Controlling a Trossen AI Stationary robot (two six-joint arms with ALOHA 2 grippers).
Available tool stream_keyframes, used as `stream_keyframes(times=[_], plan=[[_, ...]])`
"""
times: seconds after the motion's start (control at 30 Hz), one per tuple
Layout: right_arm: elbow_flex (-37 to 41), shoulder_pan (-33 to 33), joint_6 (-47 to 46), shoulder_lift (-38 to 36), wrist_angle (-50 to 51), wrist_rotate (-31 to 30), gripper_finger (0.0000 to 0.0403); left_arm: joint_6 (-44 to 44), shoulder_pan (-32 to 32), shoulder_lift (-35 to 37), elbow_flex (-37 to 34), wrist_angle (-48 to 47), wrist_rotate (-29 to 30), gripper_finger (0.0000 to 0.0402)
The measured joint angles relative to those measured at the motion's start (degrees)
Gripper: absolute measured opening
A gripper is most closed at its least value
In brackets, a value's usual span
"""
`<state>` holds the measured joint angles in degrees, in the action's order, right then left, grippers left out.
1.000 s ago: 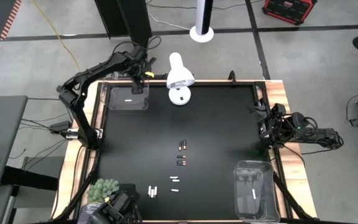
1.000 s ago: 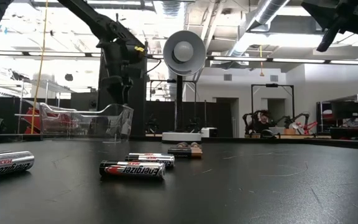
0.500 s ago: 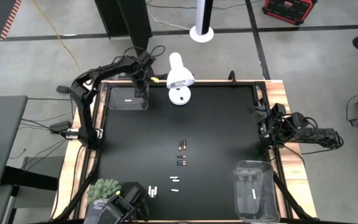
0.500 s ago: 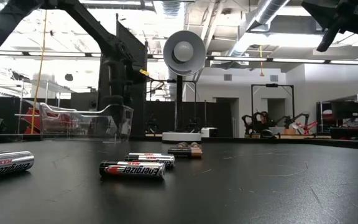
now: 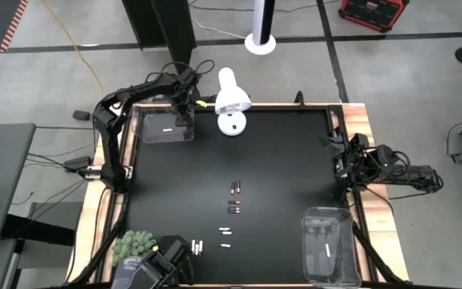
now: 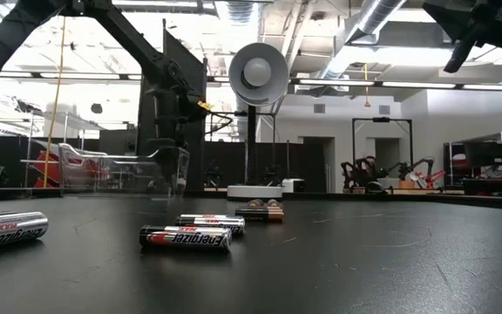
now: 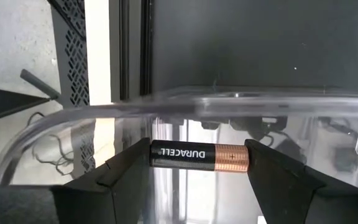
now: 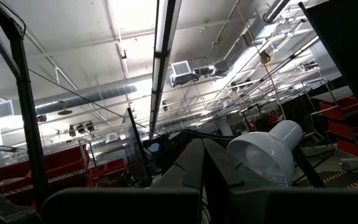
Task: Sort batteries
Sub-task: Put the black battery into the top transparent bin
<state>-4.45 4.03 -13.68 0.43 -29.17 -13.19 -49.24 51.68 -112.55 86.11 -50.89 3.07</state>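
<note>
Battery (image 7: 200, 157), black with a copper end, sits clamped end to end in the left gripper (image 7: 199, 163) just above the clear bin (image 5: 165, 128) holding one white battery (image 5: 166, 128); right gripper (image 5: 337, 157) rests pressed closed.

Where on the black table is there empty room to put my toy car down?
The wide bare stretch of black table between the white lamp, the right arm's side and the right bin is free. It is crowded near the front middle, where the loose batteries lie.
</note>
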Motion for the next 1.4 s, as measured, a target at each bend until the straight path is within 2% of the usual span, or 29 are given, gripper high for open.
stream_keyframes(times=[0.73, 1.03, 1.17, 1.4], plan=[[0.00, 0.04, 0.18, -0.01, 0.02, 0.00, 0.0027, 6.96, -0.31, -0.15, 1.68, -2.40, -0.09, 0.0248], [0.00, 0.04, 0.16, 0.00, 0.01, -0.02, 0.0027, 9.45, -0.59, -0.15, 2.78, -3.58, 0.19, 0.0298], [0.00, 0.04, 0.16, -0.01, 0.00, -0.02, 0.0027, 8.24, -1.27, -0.15, 2.78, -3.45, 0.25, 0.0306], [0.00, 0.33, 0.12, -0.02, 0.00, -0.02, 0.0027, 7.75, -3.32, -0.11, 5.09, -5.63, 7.03, 0.0306]])
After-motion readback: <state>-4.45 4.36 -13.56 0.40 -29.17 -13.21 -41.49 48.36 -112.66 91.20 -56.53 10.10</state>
